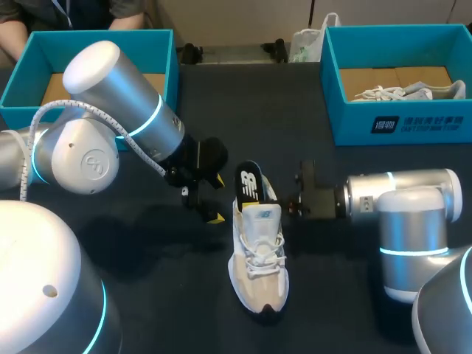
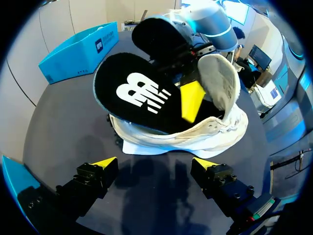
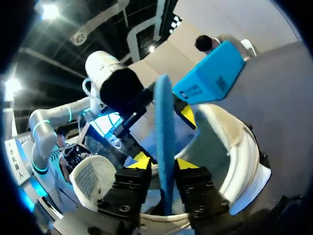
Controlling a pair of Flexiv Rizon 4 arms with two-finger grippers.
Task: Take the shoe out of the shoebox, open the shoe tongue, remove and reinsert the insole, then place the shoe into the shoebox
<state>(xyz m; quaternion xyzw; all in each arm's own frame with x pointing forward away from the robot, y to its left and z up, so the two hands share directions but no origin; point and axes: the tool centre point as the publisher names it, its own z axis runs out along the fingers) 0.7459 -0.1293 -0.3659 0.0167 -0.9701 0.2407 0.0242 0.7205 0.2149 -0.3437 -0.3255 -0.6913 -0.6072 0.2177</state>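
Observation:
A white sneaker [image 1: 258, 265] lies on the dark table, toe toward me. Its black insole [image 1: 249, 184] with a white logo stands tilted up out of the heel opening. My right gripper [image 1: 289, 203] is at the heel from the right. In the right wrist view the insole's blue edge [image 3: 164, 132] stands between its yellow fingertips [image 3: 142, 160], with thin gaps on both sides, so my right gripper [image 3: 164, 162] is open. My left gripper [image 1: 217, 199] hangs wide open just left of the heel. In its own view the left gripper [image 2: 155, 164] faces the sneaker [image 2: 195, 134] and insole [image 2: 137, 93], touching neither.
A blue shoebox [image 1: 96, 44] stands at the back left. Another blue shoebox [image 1: 398, 125] at the back right holds a second white shoe [image 1: 409, 92]. A white bag [image 1: 306, 44] sits at the far edge between them.

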